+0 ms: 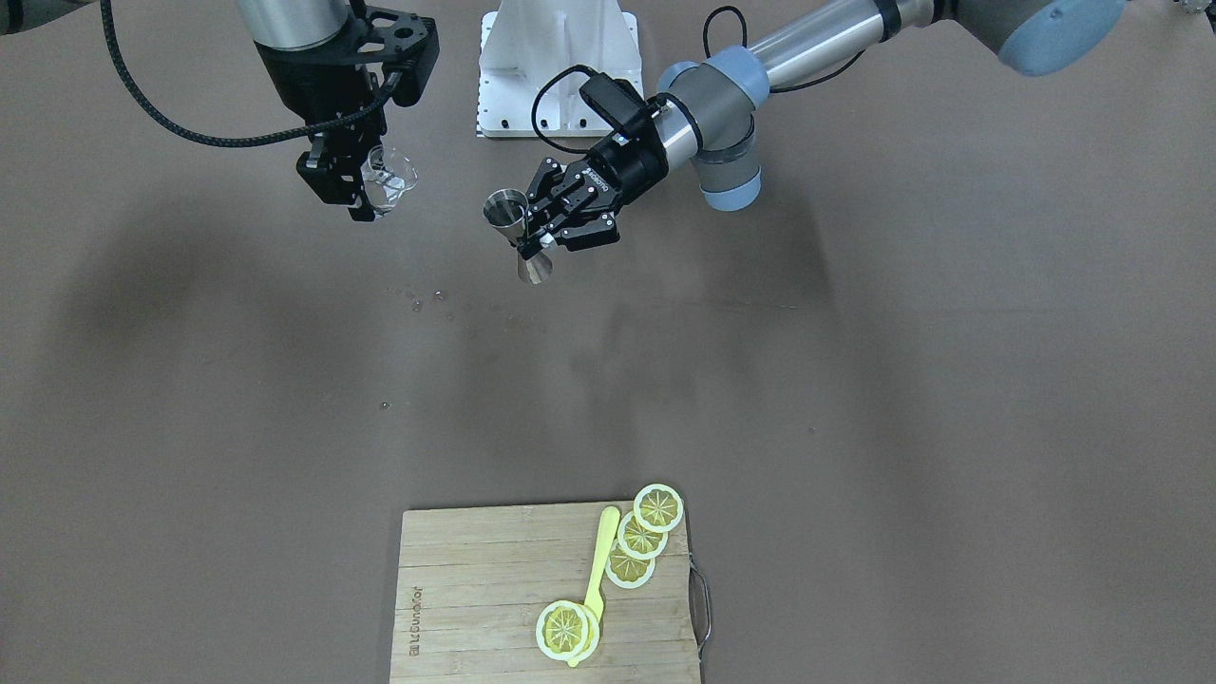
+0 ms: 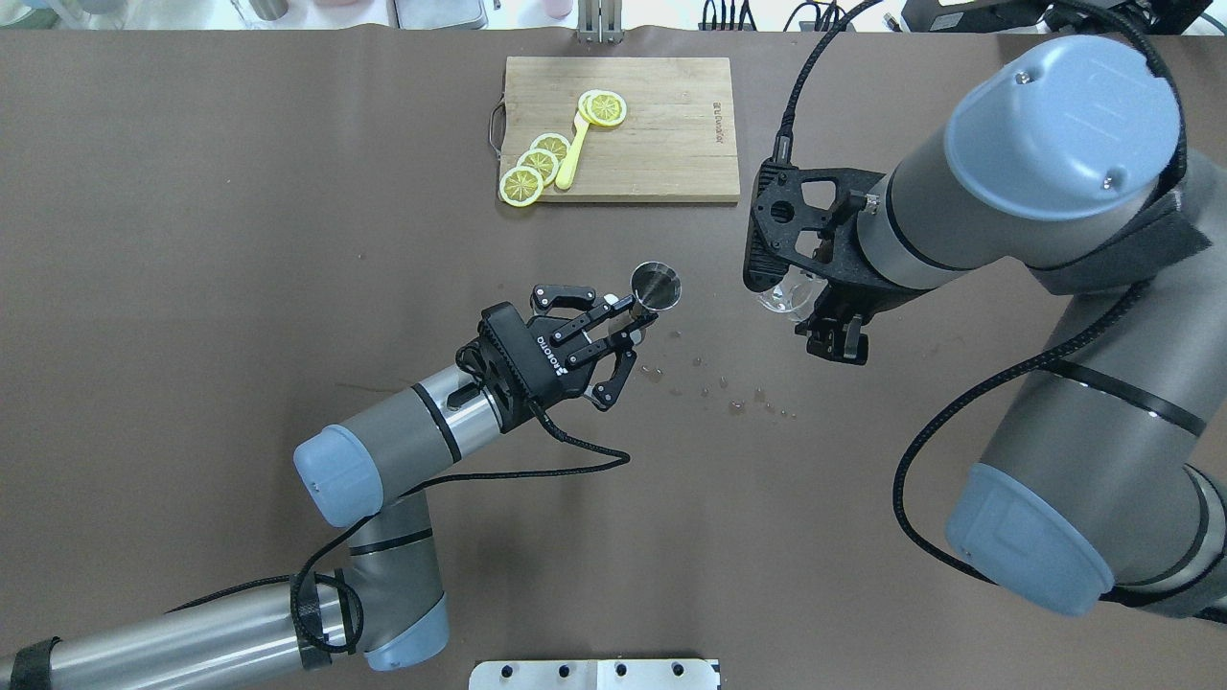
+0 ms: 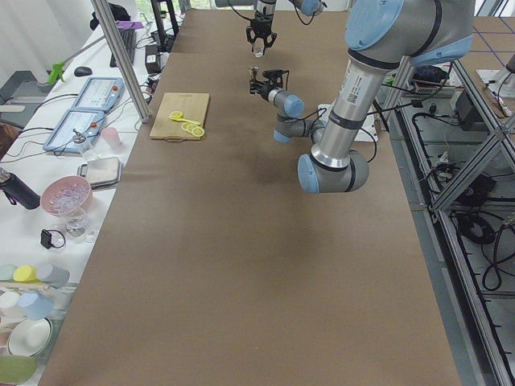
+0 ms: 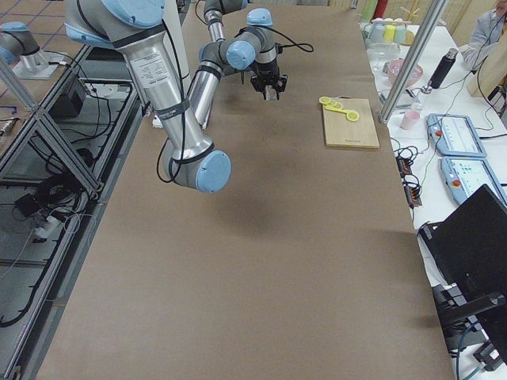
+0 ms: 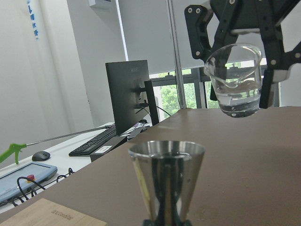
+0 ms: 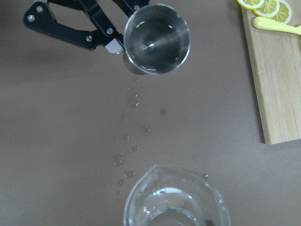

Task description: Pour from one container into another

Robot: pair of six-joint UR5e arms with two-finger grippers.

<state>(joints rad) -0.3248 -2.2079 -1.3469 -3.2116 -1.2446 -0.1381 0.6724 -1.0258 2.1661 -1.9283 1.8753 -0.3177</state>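
Observation:
A steel double-cone jigger (image 2: 656,287) (image 1: 518,235) (image 5: 167,183) (image 6: 156,39) stands upright above the table, my left gripper (image 2: 628,319) (image 1: 535,245) shut on its narrow waist. A clear glass beaker (image 2: 788,293) (image 1: 388,178) (image 5: 235,79) (image 6: 175,199) with a little water in it hangs upright in my right gripper (image 2: 815,311) (image 1: 372,195), which is shut on it. The beaker is held higher than the jigger and apart from it, off to the robot's right. Both grippers show small and far in the side views.
Water droplets (image 2: 729,398) (image 6: 127,155) speckle the brown table between the two grippers. A wooden cutting board (image 2: 671,144) (image 1: 475,589) with lemon slices (image 2: 537,168) and a yellow utensil (image 2: 573,153) lies at the far middle. Cups and bowls (image 3: 56,201) sit on a side bench.

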